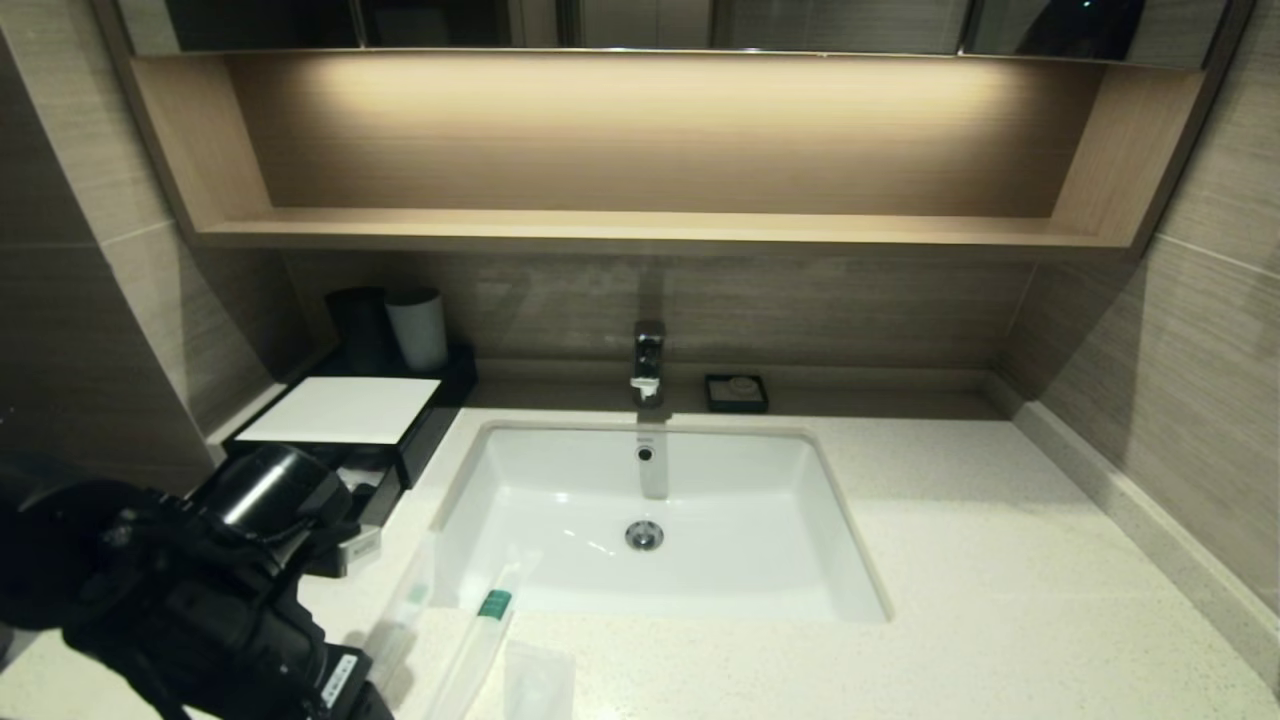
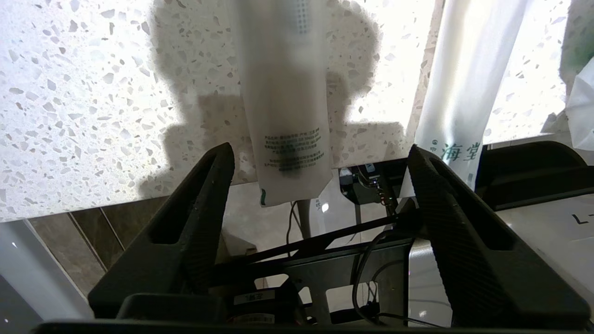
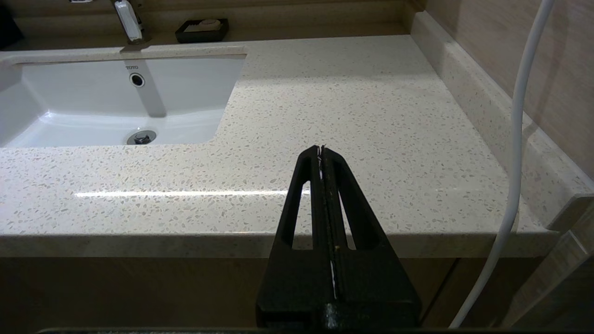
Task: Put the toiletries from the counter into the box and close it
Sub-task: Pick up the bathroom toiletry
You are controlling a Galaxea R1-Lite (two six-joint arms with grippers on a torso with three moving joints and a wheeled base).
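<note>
Toiletries are lying on the speckled surface (image 1: 1000, 560) at its near left edge in the head view: a green-tipped sachet (image 1: 480, 635), a second slim sachet (image 1: 405, 605) and a small packet (image 1: 538, 680). Far left, the box (image 1: 345, 415) is sitting with its drawer (image 1: 375, 495) pulled out, the left gripper (image 1: 345, 545) hovering beside it. In the left wrist view, its jaws are standing wide apart over one printed sachet (image 2: 285, 116). In the right wrist view, the right gripper (image 3: 321, 153) is waiting off the near edge, jaws pressed together.
</note>
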